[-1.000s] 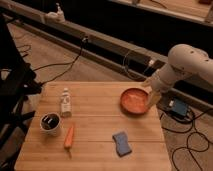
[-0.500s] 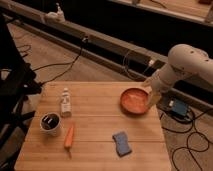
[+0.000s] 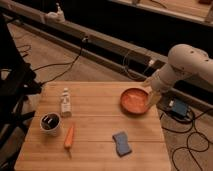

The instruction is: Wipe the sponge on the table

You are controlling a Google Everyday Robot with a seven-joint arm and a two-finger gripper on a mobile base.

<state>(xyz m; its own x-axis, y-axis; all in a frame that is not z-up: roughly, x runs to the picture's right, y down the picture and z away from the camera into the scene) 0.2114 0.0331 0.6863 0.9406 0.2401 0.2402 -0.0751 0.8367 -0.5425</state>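
lab: floor cables (image 3: 56, 64), robot arm (image 3: 192, 60), claw (image 3: 151, 96) beside orange bowl (image 3: 131, 104).

The arm (image 3: 189, 61) is glossy white, made of thick rounded segments with a bulbous joint, up and to the right of the orange bowl (image 3: 131, 101). Its pale gripper (image 3: 151, 98), fingers spread apart, is at that bowl's right rim.

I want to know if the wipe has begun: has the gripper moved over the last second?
No. The gripper stays by the right rim of the orange bowl, as before, apart from the sponge on the table.
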